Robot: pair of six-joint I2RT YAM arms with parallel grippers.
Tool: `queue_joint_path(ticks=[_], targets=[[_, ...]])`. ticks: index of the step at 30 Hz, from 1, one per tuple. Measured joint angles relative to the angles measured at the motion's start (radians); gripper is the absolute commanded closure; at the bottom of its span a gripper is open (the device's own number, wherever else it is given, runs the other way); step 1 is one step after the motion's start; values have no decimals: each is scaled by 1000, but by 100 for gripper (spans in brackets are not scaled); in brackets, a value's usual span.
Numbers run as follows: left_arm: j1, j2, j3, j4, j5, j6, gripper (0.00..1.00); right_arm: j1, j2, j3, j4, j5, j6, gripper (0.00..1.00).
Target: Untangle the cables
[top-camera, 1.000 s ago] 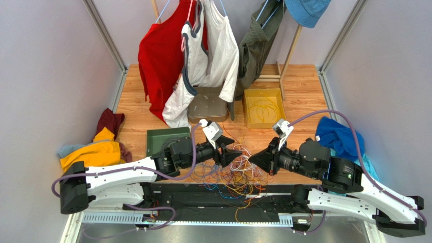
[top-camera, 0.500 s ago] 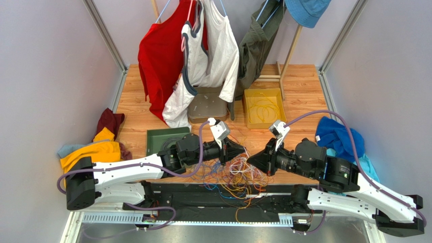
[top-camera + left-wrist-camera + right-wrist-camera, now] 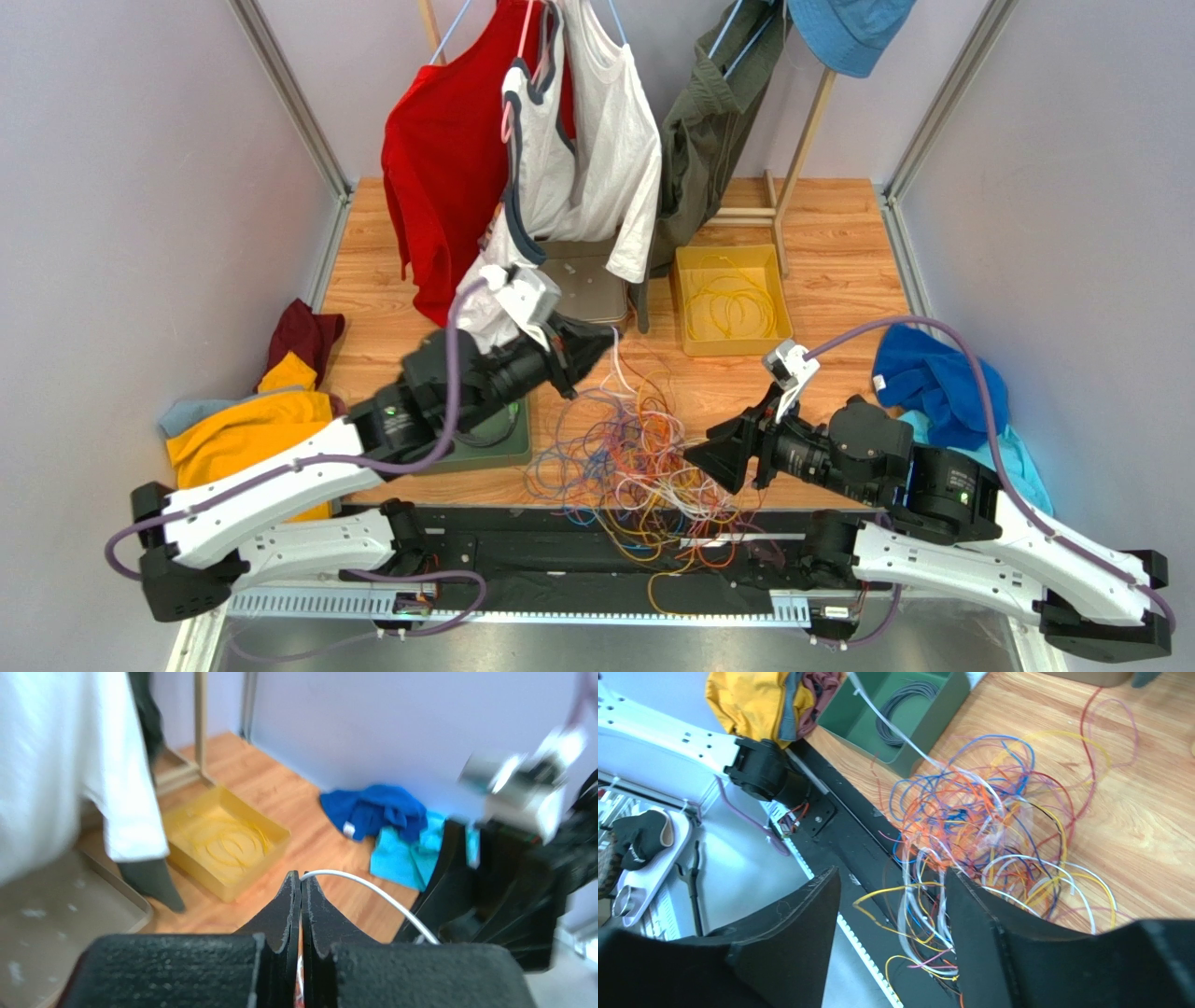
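- The left gripper (image 3: 593, 342) is raised over the wooden table (image 3: 828, 238), just in front of the grey tray (image 3: 582, 287). Its jaws are pressed together on one white cable (image 3: 365, 889).
- In the left wrist view this white cable comes out at the tip of the closed fingers, bends to the right and goes down. In the top view it runs from the gripper down into the pile.
- The cables (image 3: 631, 455) lie in a loose heap on the table between the two arms, close to the near edge. Orange, blue, yellow, red, purple and white loops cross each other. Some loops hang over the black mat (image 3: 505, 532) at the front.
- The right gripper (image 3: 891, 882) has its jaws wide apart and holds nothing. It hangs over the near right side of the heap, and white and yellow loops show below, between its fingers.
- The green tray (image 3: 934, 714) stands left of the heap, with a coil of dark grey cable inside. A white strand passes to the right of it.
- The yellow tray (image 3: 774, 269) stands behind the heap, well apart from it, and contains a coil of yellow cable.
- A red shirt (image 3: 449, 154) and a white shirt (image 3: 603, 140) hang at the back. The white one covers part of the grey tray.
- A blue cloth (image 3: 933, 378) lies at the right side and a yellow cloth (image 3: 253, 427) at the left.
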Motion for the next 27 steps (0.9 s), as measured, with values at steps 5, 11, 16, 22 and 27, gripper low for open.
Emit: queue_joint_path(ticks=[5,11,16,22,27], targets=[[2,-13,253,-132,-58,57,100,0,-22,-28,-18,42,7,39],[2,66,577,-276,-72,108,100,0,-42,-67,22,59,6,40],[2,177,865,-386,-62,154,100,0,-33,-145,133,61,1,39],[2,277,1137,-478,-35,177,100,0,27,-241,346,66,-29,31],[2,295,1183,-521,-16,177,100,0,145,-214,458,68,-103,30]])
